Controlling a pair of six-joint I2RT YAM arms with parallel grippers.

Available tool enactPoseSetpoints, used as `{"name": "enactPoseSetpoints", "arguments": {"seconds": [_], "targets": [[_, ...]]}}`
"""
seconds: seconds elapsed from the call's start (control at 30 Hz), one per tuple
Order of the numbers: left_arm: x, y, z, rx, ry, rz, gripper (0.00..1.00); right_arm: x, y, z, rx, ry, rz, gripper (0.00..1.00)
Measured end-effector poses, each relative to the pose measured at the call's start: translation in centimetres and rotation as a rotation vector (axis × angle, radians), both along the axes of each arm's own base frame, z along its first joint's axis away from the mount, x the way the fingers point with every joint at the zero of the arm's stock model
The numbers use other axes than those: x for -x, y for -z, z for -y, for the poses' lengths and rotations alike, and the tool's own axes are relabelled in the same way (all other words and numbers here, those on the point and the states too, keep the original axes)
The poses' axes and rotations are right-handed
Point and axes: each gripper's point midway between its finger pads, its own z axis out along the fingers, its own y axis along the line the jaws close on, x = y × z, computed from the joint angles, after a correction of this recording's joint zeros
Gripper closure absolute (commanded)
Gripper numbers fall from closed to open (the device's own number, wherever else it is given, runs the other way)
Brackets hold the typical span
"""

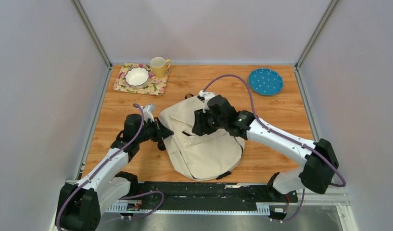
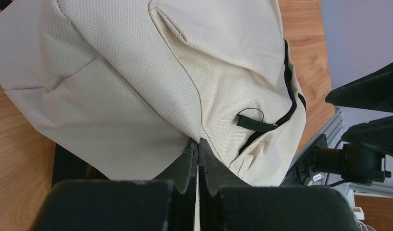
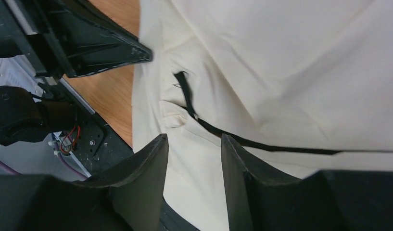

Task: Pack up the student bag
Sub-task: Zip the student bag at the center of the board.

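Left pincer (image 2: 198, 144): fingers pressed flat together with no gap, tips touching the cream fabric at the left edge of the bag (image 1: 204, 149); whether a fold of cloth is caught between them cannot be told. Right pincer (image 3: 194, 139): jaws standing apart, about half spread, poised over the bag's upper middle with cream fabric showing in the gap and nothing held. Left arm: rises from its base at the near left corner, forearm angled up and to the right, wrist low beside the bag. Right arm: elbow out at the near right, white forearm running up and left across the table (image 1: 276, 110), wrist bent so that the pincer points down onto the bag. Bag: lies flat at the centre of the table between the two arms, top loop toward the far side, rounded bottom toward the bases. Zip (image 3: 261, 144): a black line across the fabric, just ahead of the right fingertips. Zip pull (image 2: 254, 122): short black tab, lying on the cloth just right of the left pincer's tips. Tray (image 1: 118, 84): floral, far left corner, carrying a white bowl (image 1: 137, 76). Mug (image 1: 159, 67): yellow, upright at the tray's far right corner. Plate (image 1: 265, 81): blue, dotted, far right, well apart from the bag.
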Motion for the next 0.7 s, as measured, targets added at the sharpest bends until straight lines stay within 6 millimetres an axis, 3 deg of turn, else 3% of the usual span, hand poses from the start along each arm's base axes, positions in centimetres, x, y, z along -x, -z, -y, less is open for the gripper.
{"name": "enactPoseSetpoints", "arguments": {"seconds": [0.13,0.27,0.47,0.7], "targets": [[0.0,-0.2,0.1,0.006,0.008,0.005,1.0,0.2,-0.2,-3.5,0.042,-0.094,0.057,0.55],[0.0,-0.4,0.3,0.016,0.015,0.012,1.0,0.4,1.3,-5.6,0.119,-0.159,0.094,0.56],[0.1,-0.6,0.5,0.027,0.029,0.017,1.0,-0.2,3.7,-5.9,0.249,-0.178,0.167,0.57],[0.1,-0.7,0.6,0.03,0.033,0.019,1.0,-2.4,3.5,-6.1,0.359,-0.189,0.296,0.58]]}}
